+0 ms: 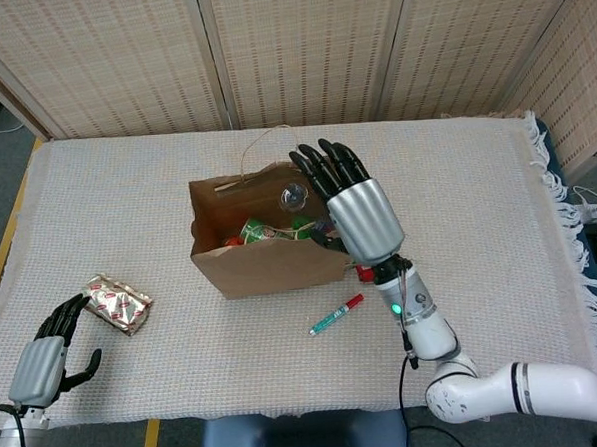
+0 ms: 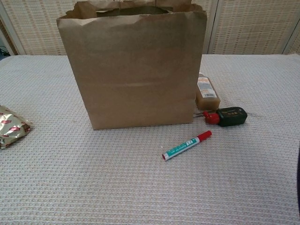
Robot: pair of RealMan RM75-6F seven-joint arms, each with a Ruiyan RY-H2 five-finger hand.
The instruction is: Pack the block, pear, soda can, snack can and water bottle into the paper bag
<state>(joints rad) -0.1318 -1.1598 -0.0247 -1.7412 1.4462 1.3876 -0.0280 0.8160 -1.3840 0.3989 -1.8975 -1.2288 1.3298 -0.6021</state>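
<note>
the paper bag stands upright on the worktop, with the water bottle upright inside among green and red items. the right hand hovers over the bag's right side, fingers spread, holding nothing. the left hand hovers loosely curled, empty, near a foil packet. a marker lies in front of the bag.

Bench covered in pale woven cloth. On it: 1 paper bag standing upright, mouth open; 1 foil packet well to its left; 1 green-and-red marker in front; amber labelled packet and black-and-red device just right of the bag.
</note>
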